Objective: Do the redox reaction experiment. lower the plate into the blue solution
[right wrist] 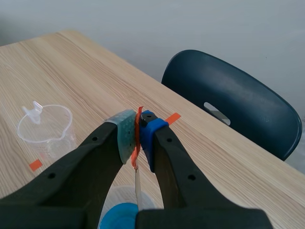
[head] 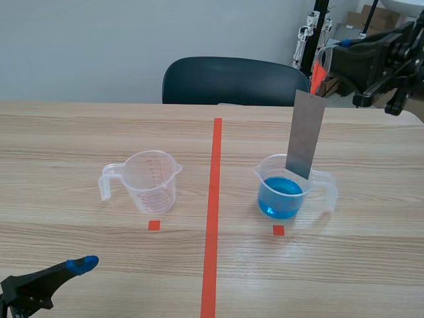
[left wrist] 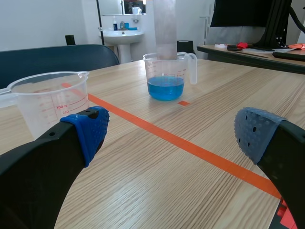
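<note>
A grey metal plate (head: 305,134) hangs upright from an orange tag (head: 318,74), its lower end inside the rim of a clear beaker of blue solution (head: 286,193) right of the red tape line. My right gripper (head: 326,65) is raised above that beaker and shut on the tag (right wrist: 137,136); under its fingers the plate (right wrist: 137,188) appears edge-on above the blue solution (right wrist: 119,217). My left gripper (left wrist: 169,131) rests low at the table's near left, open, holding nothing; ahead of it stand the beaker of solution (left wrist: 166,81) and the plate (left wrist: 165,28).
An empty clear measuring beaker (head: 149,181) stands left of the tape line, some way ahead of my left finger (left wrist: 47,102). A dark blue chair (head: 232,81) sits behind the table's far edge. Equipment crowds the back right corner.
</note>
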Robot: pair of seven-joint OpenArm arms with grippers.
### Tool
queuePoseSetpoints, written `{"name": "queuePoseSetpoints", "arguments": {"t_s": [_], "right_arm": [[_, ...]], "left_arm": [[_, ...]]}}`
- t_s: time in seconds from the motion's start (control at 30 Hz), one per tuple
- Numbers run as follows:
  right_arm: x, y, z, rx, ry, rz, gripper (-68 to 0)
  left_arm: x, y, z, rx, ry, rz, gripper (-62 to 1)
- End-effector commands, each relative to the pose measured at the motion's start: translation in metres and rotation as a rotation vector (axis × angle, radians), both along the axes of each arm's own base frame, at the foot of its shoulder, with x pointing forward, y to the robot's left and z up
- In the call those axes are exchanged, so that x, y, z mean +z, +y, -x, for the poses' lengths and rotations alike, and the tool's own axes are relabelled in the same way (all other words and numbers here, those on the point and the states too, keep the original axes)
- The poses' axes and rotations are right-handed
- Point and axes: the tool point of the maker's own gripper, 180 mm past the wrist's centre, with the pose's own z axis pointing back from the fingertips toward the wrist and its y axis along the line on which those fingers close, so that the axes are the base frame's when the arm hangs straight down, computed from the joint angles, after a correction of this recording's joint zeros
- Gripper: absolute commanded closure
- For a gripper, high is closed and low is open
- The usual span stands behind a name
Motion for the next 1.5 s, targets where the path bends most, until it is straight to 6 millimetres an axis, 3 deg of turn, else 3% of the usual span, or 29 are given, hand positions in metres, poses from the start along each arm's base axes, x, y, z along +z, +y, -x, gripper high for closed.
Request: {"name": "queuePoseSetpoints", "arguments": {"t_s": [0.0,0.73,1.47], "right_arm": [[0.007,0.001,-0.002,0.001,-0.03,-0.007,-0.4],[-0.021,0.009,-0.009,-0.026,0.0,-0.005,-0.4],[-0.056,0.025,0.0,0.0,0.08,0.015,-0.4]], "left_arm": [[0.013,0.0,-0.002,0.001,-0.047,0.047,-55.7],[0.013,0.0,-0.002,0.001,-0.047,0.046,-55.7],[0.015,0.006,-0.007,0.045,-0.051,0.058,-55.7]]}}
